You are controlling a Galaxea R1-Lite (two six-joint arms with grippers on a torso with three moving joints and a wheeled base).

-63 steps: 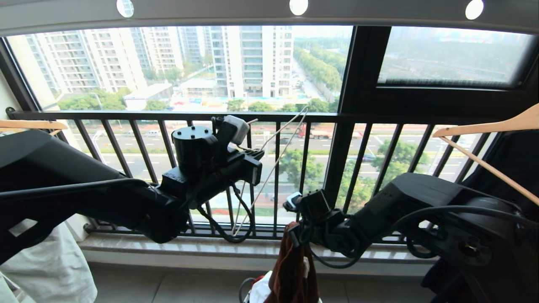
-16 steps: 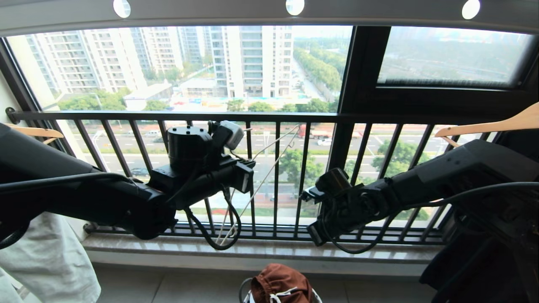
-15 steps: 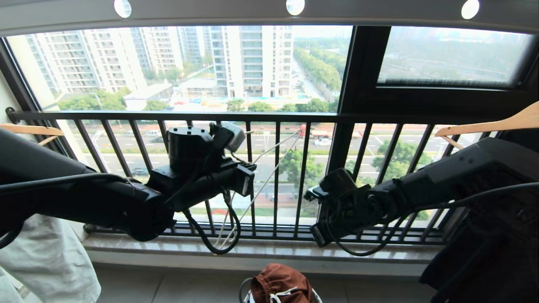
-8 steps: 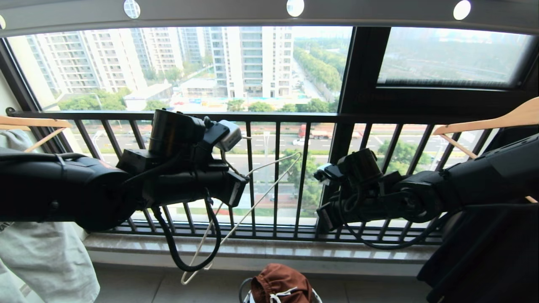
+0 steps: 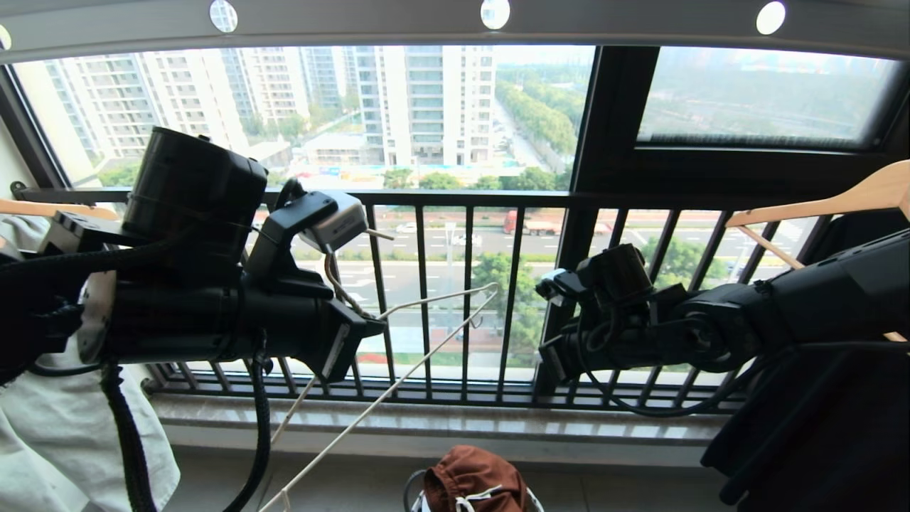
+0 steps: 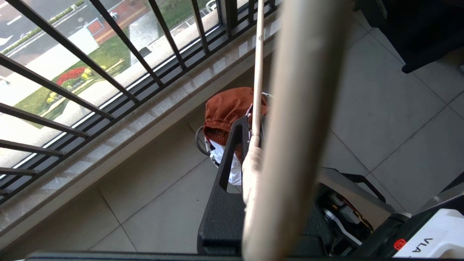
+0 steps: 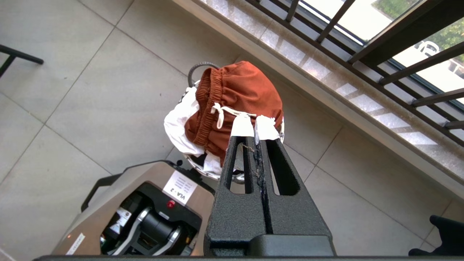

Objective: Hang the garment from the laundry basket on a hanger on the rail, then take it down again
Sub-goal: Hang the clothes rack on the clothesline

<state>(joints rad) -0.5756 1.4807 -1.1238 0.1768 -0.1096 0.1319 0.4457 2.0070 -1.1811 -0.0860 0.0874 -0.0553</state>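
Note:
The rust-brown garment (image 7: 235, 98) lies bunched on top of the laundry basket (image 7: 197, 67) on the floor, drawstring showing; it also appears at the head view's bottom edge (image 5: 473, 478). My left gripper (image 6: 252, 139) is shut on the cream wire hanger (image 5: 441, 298), which slants down toward the floor, clear of the rail (image 5: 355, 25) overhead. My right gripper (image 7: 253, 130) hangs shut and empty above the garment, well clear of it.
The black railing (image 5: 462, 195) and stone sill (image 5: 426, 423) run across in front. Wooden hangers carry a black garment (image 5: 817, 427) at the right and a pale one (image 5: 64, 441) at the left. My base (image 7: 145, 210) stands close to the basket.
The right gripper earlier held the garment over the basket; the garment now lies in it. The left arm has swung nearer, tilting the hanger's lower end down. The right arm rose level.

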